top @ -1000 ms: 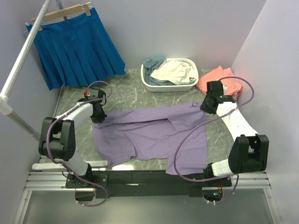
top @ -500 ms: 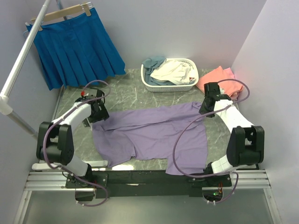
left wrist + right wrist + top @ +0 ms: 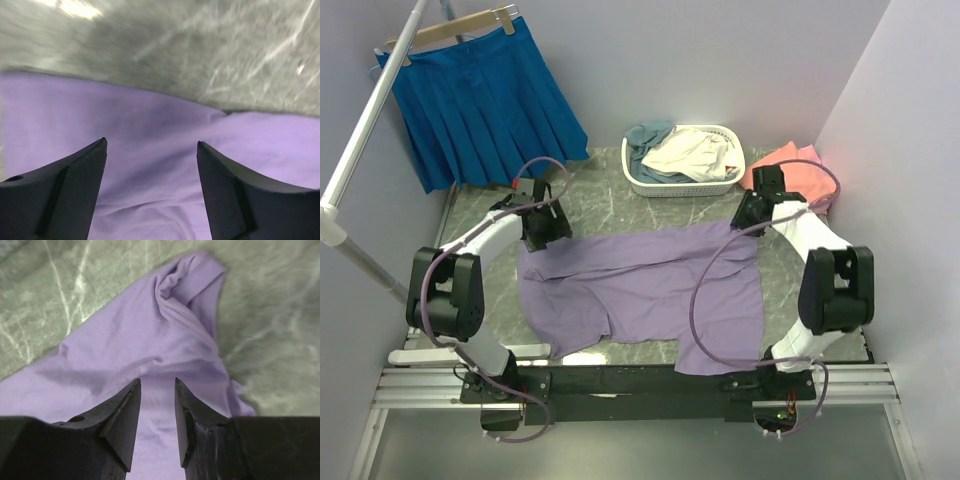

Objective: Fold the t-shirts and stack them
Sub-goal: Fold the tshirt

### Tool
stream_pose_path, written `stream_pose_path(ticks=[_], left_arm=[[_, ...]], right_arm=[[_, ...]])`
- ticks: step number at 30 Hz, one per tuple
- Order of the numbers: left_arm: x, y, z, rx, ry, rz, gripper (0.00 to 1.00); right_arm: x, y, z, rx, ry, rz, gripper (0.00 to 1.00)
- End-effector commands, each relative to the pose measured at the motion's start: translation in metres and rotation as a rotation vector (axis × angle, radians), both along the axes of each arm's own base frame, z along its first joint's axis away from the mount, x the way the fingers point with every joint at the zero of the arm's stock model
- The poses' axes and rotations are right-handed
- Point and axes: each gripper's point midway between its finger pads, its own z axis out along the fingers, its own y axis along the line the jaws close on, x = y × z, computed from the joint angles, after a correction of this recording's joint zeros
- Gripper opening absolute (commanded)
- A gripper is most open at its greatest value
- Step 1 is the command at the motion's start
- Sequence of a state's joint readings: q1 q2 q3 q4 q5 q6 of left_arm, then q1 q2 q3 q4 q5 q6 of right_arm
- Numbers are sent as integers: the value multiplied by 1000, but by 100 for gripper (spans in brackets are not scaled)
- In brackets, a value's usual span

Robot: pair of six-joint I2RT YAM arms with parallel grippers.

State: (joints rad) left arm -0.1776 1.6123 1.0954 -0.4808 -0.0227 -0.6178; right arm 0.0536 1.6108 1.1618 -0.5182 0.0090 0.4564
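Note:
A large lavender-purple t-shirt [image 3: 640, 290] lies spread across the dark marble table [image 3: 590, 200]. My left gripper [image 3: 544, 228] hovers over the shirt's far left edge. In the left wrist view the left gripper [image 3: 151, 145] is open wide, with only purple cloth [image 3: 150, 175] beneath it. My right gripper [image 3: 748, 213] is over the far right corner. In the right wrist view the right gripper [image 3: 157, 381] stands partly open with nothing in it, above the shirt's bunched corner [image 3: 185, 285]. A coral-pink t-shirt [image 3: 798, 170] lies at the back right.
A white lattice basket [image 3: 680, 187] at the back holds a cream-white tee [image 3: 692, 152] and a grey-blue tee [image 3: 648, 135]. A bright blue pleated skirt [image 3: 480, 100] hangs on a wooden hanger at the back left. A white pole [image 3: 370, 120] slants past it. Walls close in on both sides.
Both grippers have opened and let go of the purple shirt's far edge. Both moved toward the back of the table. The shirt now lies flatter.

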Motion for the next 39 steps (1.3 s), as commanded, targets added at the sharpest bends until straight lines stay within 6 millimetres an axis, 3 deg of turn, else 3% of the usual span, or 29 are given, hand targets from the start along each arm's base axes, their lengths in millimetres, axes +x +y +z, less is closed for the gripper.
stream_pose_path(ticks=[1, 6, 11, 16, 21, 28, 33, 34, 35, 36, 37, 39], left_arm=[[-6, -21, -17, -91, 18, -43, 78], [-32, -7, -53, -37, 117, 6, 78], [-42, 16, -71, 82, 178, 66, 79], [-22, 30, -75, 181, 192, 86, 83], [16, 26, -69, 191, 144, 75, 83], [49, 21, -76, 202, 124, 55, 86], [58, 18, -70, 199, 106, 36, 86], [61, 16, -59, 187, 74, 38, 86], [57, 15, -56, 176, 68, 31, 86], [57, 13, -49, 162, 49, 25, 87], [58, 10, -31, 142, 2, 23, 87], [53, 4, -17, 101, -32, 6, 88]], right_arm=[[27, 18, -4, 90, -34, 30, 40], [33, 16, -39, 78, 46, 14, 39], [40, 2, -67, 24, 117, -37, 38], [52, -10, -77, -21, 154, -92, 37], [79, -21, -73, -56, 141, -125, 36], [106, -32, -76, -55, 123, -133, 37], [118, -39, -61, -29, 50, -117, 38], [121, -37, -39, -22, -13, -98, 38], [111, -33, -40, -9, -18, -76, 38], [117, -30, -26, 5, -87, -70, 40], [115, -23, 6, 36, -164, -50, 41], [100, -17, 15, 59, -187, -32, 43]])
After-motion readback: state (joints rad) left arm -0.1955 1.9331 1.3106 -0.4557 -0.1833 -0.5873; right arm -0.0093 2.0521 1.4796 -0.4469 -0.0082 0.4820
